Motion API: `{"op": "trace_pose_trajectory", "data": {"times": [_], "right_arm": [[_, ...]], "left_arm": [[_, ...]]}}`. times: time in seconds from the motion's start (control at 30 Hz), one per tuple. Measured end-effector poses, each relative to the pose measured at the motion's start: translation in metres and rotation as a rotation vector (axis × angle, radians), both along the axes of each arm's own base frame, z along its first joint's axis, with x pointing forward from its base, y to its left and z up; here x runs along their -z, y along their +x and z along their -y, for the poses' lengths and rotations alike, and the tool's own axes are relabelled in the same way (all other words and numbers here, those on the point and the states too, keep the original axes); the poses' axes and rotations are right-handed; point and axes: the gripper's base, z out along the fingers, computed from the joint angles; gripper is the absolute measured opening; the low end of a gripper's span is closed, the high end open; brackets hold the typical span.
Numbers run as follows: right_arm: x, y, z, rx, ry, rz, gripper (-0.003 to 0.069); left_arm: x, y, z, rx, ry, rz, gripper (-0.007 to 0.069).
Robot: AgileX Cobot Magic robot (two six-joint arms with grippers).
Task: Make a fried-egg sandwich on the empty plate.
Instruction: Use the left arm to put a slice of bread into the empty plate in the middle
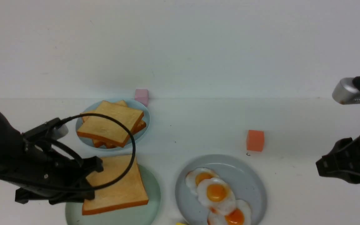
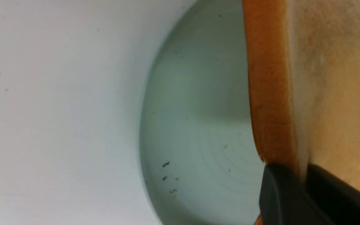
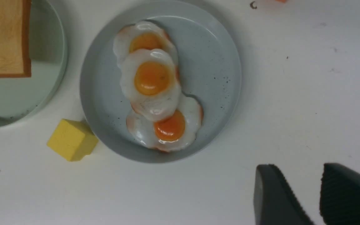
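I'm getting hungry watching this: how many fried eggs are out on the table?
3, all overlapping in a row on the grey plate: the far egg, the middle egg lying on top, the near egg closest to the robot. Another could hide underneath.

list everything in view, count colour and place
table: 1, white, underneath
mint-green plate: 1, near left
toast slice: 1, golden-brown, over mint-green plate
light-blue plate: 1, behind it
toast stack: several slices, golden-brown, on light-blue plate
grey plate: 1, near centre
fried eggs: 3, white with orange yolks, on grey plate
pink cube: 1, behind light-blue plate
orange cube: 1, beyond grey plate
yellow cube: 1, beside grey plate
left fingers: black, shut on toast slice
right fingers: black, open, far right
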Motion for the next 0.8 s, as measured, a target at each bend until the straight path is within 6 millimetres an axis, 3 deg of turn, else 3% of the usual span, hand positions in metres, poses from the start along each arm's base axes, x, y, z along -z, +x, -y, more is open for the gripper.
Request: {"op": "trace_pose_trajectory", "data": {"times": [0.4,0.53,0.63,0.67,0.7,0.73,0.8], "right_arm": [[0.003,0.004,-0.002,0.006,0.016,-0.007,0.0253],[0.011,0.013,-0.008,0.019,0.065,-0.050,0.0267],[0.022,0.025,-0.015,-0.001,0.084,-0.104,0.0300],[0.023,0.026,-0.016,-0.002,0.084,-0.108,0.0301],[0.027,0.032,-0.019,-0.015,0.099,-0.124,0.0317],[0.027,0.033,-0.020,-0.018,0.096,-0.126,0.0318],[0.034,0.044,-0.026,-0.041,0.125,-0.156,0.0332]], "left_arm": [[0.021,0.005,0.001,0.012,0.006,-0.068,0.0068],[0.021,0.003,0.001,0.029,0.018,-0.080,0.0153],[0.018,0.000,0.000,0.055,0.031,-0.097,0.0283],[0.018,0.000,0.000,0.056,0.033,-0.096,0.0290],[0.011,-0.001,0.000,0.077,0.047,-0.095,0.0353],[0.010,-0.001,0.000,0.077,0.045,-0.093,0.0353],[-0.007,0.000,-0.001,0.101,0.066,-0.069,0.0425]]}}
